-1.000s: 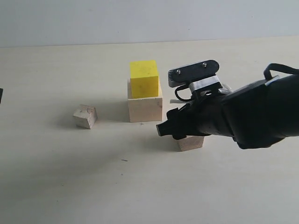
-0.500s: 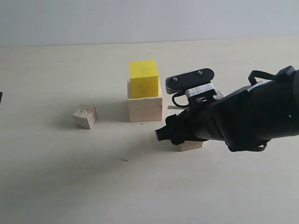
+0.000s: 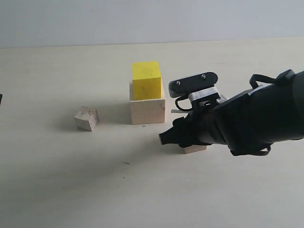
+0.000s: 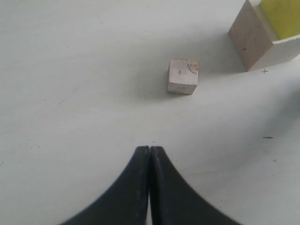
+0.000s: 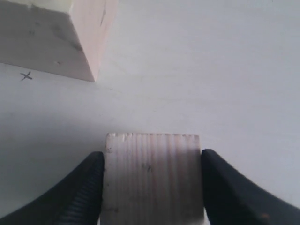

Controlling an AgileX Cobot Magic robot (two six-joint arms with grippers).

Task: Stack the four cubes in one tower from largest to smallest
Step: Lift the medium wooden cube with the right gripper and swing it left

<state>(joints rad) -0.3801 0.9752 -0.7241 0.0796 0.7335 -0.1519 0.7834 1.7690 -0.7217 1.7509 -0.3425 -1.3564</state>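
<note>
I have my right gripper (image 5: 152, 157) pinching the brownish cube (image 3: 194, 149), just right of frame centre on the tabletop (image 3: 71, 180); my left gripper (image 4: 149, 154) is pressed together.

Yellow cube (image 3: 146, 80) bright; large cube (image 3: 147, 110) pale wood — brownish cube (image 5: 152, 178) streaked grain; table (image 3: 47, 180) cream.

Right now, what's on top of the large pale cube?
The yellow cube sits on the large pale cube, and nothing is stacked on the yellow one. The part of the pale cube's top face under the yellow cube is covered.
</note>
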